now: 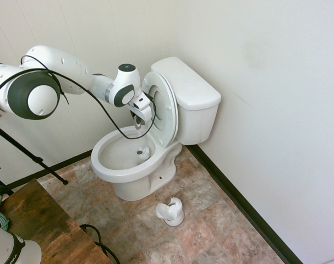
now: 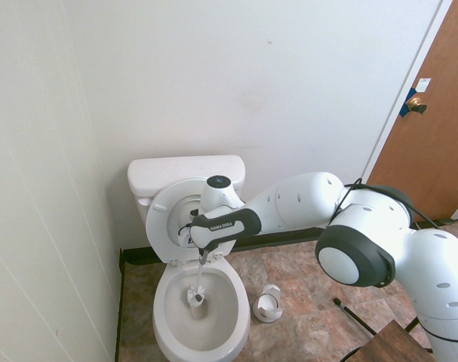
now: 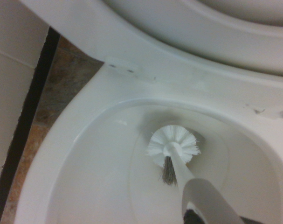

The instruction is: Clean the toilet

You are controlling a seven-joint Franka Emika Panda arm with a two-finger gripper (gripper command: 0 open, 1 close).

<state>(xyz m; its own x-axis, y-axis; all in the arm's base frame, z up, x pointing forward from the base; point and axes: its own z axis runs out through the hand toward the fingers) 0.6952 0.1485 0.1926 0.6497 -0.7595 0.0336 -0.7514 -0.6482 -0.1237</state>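
Gripping the toilet brush, jaws closed; wrist view shows bristles.

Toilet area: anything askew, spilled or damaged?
Nothing spilled or broken that shows. The toilet has its seat and lid up. The claw holds the toilet brush upright in the bowl. The brush holder stands empty on the floor beside the toilet, as expected mid-scrub.
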